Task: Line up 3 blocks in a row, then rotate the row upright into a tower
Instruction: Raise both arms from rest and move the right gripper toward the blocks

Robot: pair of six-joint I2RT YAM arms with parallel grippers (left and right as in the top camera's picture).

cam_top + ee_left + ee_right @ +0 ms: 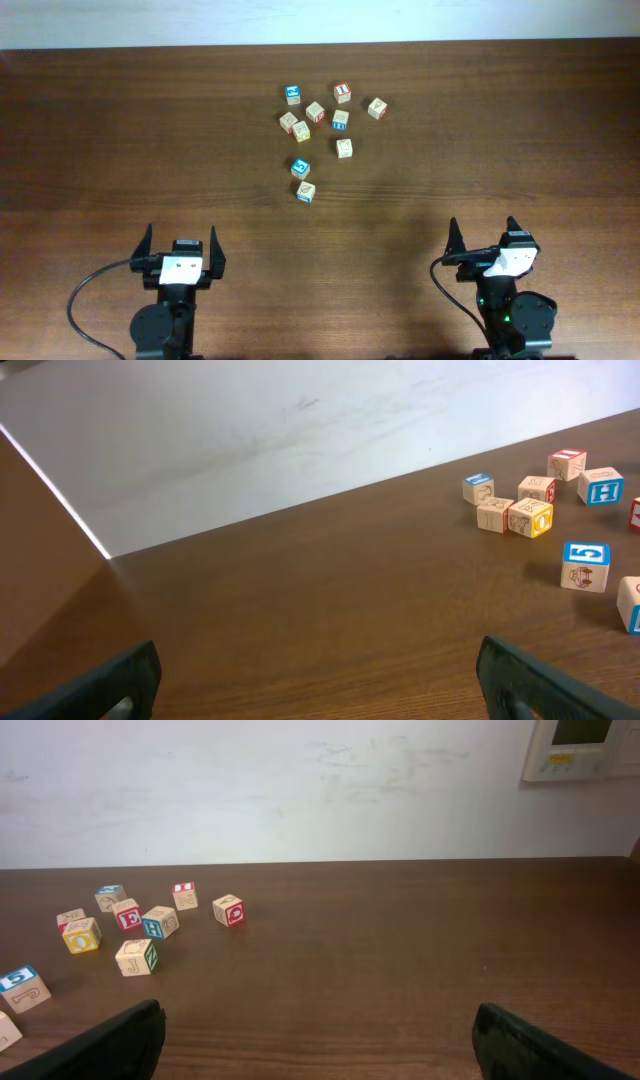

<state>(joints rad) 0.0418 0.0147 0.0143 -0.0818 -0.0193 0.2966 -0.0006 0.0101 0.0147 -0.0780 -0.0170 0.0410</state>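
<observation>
Several small wooden alphabet cubes lie clustered at the far middle of the table. Nearest me is a tan cube with an orange diagonal mark, cut off by the frame edge in both wrist views. Just behind it sits a blue-topped cube with a white figure. A tan cube with teal-green trim lies to their right. My left gripper and right gripper hover at the near edge, both open and empty, well short of the cubes.
Other cubes lie behind: a red-topped one, a blue-topped one, another blue one, a yellow-marked one and tan ones. A white wall backs the table's far edge.
</observation>
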